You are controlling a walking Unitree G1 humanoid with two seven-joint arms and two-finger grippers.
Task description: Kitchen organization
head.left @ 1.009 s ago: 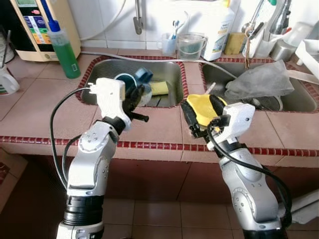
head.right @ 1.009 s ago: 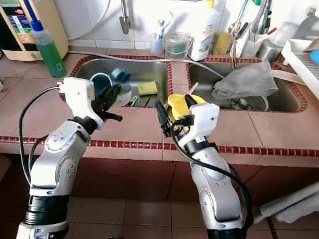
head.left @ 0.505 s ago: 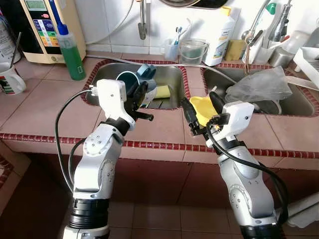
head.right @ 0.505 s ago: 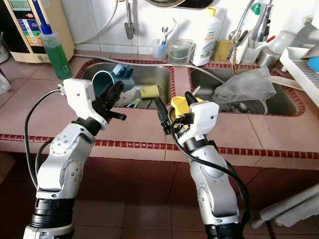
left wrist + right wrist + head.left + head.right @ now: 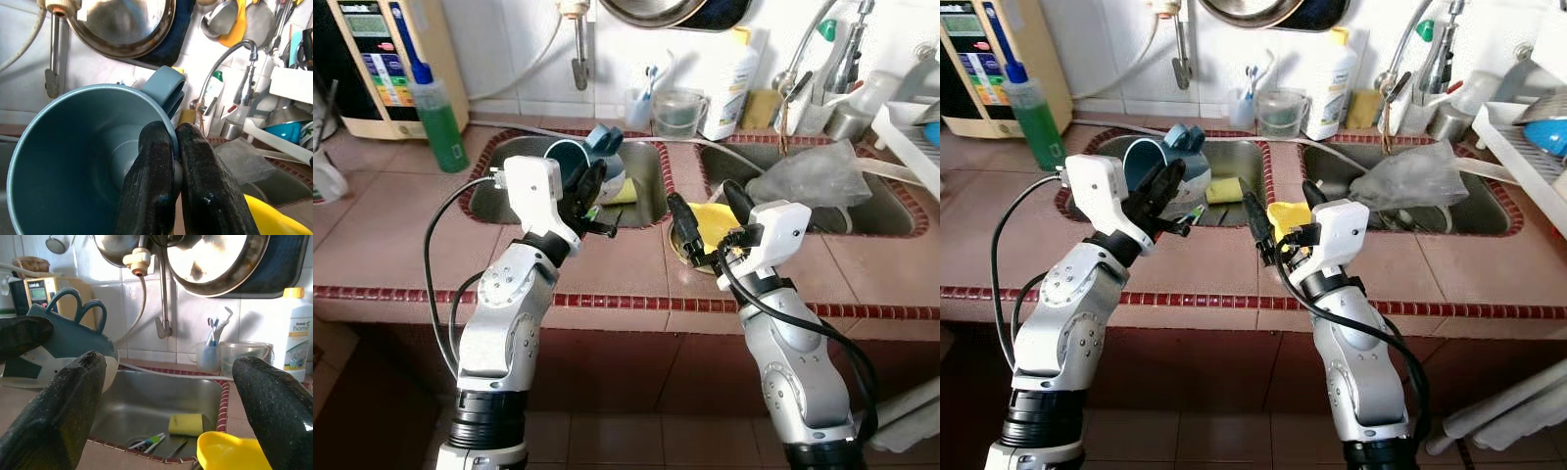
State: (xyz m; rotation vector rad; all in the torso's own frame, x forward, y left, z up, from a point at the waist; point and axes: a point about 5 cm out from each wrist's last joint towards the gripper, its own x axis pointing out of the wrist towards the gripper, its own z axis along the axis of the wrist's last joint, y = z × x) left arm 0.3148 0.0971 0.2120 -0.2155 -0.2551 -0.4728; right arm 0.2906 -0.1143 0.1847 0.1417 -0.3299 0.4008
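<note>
Right pincer [image 5: 1278, 223] raised — left pincer [image 5: 590, 185] raised, pinching mug [image 5: 93, 156].

- We see a teal-blue cup [image 5: 73, 161] between black fingers [image 5: 151, 186].
- We note a yellow bowl [image 5: 1290, 216].
- The bench [image 5: 391, 225] shows pinkish-brown tiles with dark red edging.
- The bottle [image 5: 438, 117] holds green liquid.
- A yellow sponge [image 5: 186, 424] lies in the steel-grey sink [image 5: 146, 396].

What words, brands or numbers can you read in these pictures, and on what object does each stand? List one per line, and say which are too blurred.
"home": on the label of the white bottle with a yellow cap behind the sink.
Smaller print on that label: too blurred.
Panel of the beige appliance on the counter: coloured labels and display, too small to read.
</note>
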